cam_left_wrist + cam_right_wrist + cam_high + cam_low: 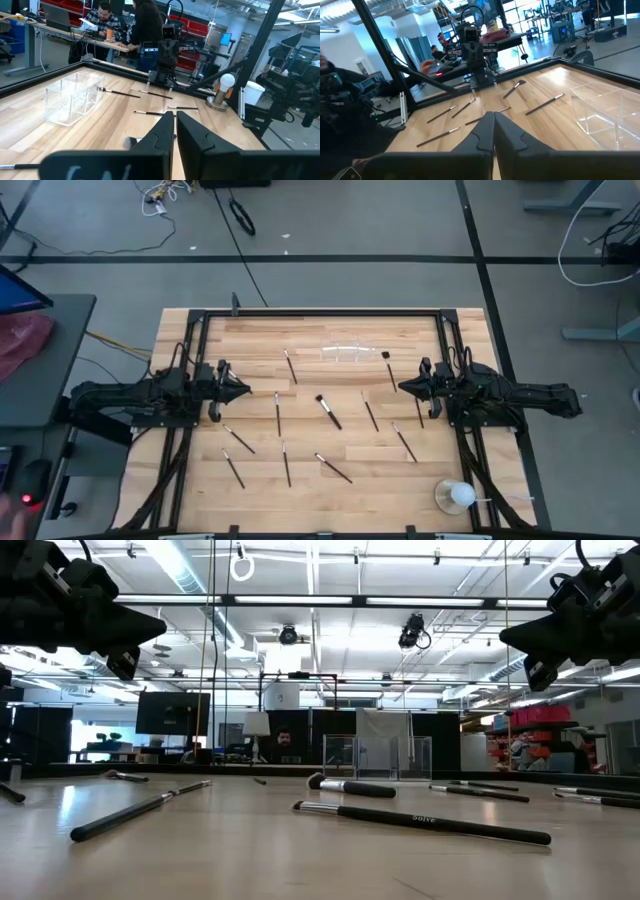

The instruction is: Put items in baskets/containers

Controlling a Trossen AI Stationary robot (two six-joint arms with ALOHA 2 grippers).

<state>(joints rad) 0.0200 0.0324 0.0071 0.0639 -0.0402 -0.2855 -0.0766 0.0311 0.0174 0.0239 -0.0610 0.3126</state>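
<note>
Several thin dark makeup brushes (327, 411) lie flat and scattered over the wooden table (330, 480). A clear plastic organizer (352, 354) stands near the far edge at the middle; it also shows in the left wrist view (72, 97) and the right wrist view (607, 112). My left gripper (243, 391) hangs shut above the table's left side, pointing toward the middle. My right gripper (404, 386) hangs shut above the right side, facing it. Neither holds anything.
A white ball-shaped object on a clear round base (456, 497) stands at the near right corner. A black frame (320, 312) runs along the table's far and side edges. People sit and stand at desks (107, 22) beyond the table.
</note>
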